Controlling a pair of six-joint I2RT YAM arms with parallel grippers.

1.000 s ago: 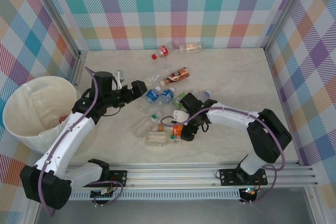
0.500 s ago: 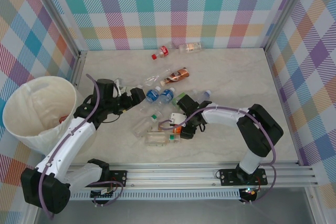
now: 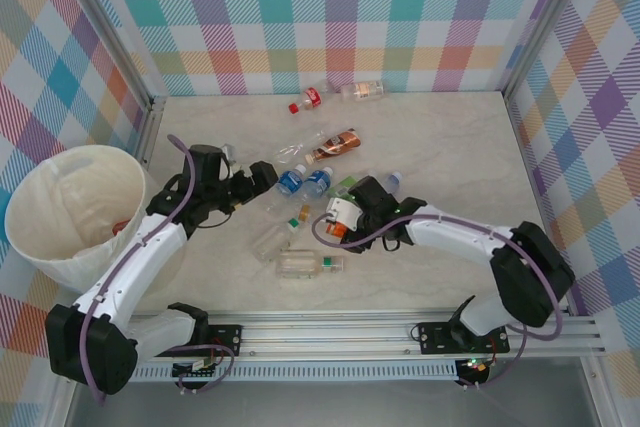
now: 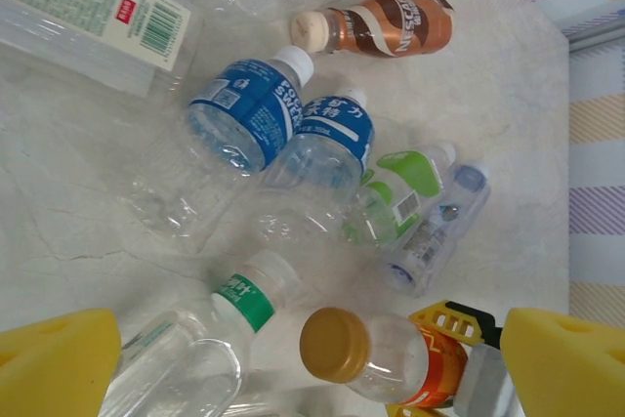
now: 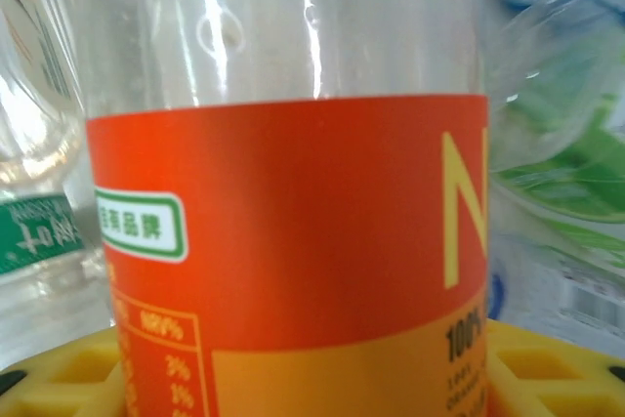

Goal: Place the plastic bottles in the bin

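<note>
Top external view | right tool [image 3: 338,229] closed round orange-label bottle [image 5: 293,241] (mid-body, probably for a steady lift) | left tool [image 3: 265,176] wide over blue-label bottles [image 4: 244,119], free for next pick | bin [image 3: 30,237] far left, well apart.

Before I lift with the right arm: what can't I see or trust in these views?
- Grip of the right hand: in the top view the hand covers the orange bottle; in the right wrist view the bottom edge cuts off the pads.
- Red thing in the bin: top view, partly hidden by the bin's rim.
- Labels of the far bottles: top view, too small.
</note>
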